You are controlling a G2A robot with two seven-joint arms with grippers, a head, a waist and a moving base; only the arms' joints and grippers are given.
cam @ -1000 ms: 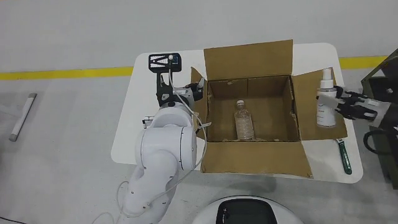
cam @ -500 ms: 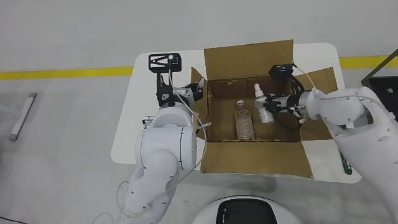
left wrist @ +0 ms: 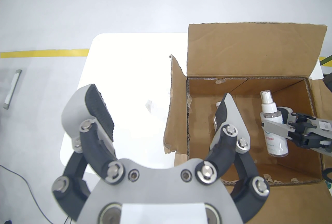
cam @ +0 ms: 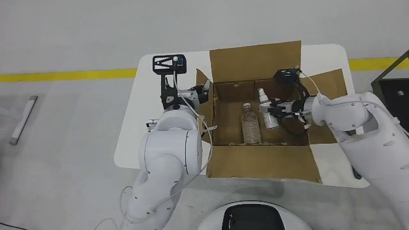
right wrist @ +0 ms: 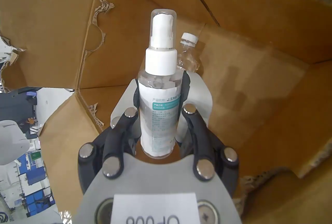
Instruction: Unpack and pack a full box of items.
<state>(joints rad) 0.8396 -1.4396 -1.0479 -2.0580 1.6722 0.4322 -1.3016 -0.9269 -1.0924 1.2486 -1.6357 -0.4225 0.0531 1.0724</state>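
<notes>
An open cardboard box stands on the white table. A clear water bottle lies on the box floor. My right gripper is inside the box, shut on a spray bottle with a white pump head, just right of the water bottle. From the right wrist, the spray bottle sits between the pads, with the water bottle behind it. My left gripper hangs open with nothing in it over the box's left wall; its finger hides part of the water bottle.
The box flaps are folded outward, the left one torn and upright. The table left of the box is bare. A grey bar lies on the floor at left. Dark equipment stands at the table's right end.
My right gripper has carried the spray bottle from over the box's right flap into the box, then a little further left. The left arm has not moved.
</notes>
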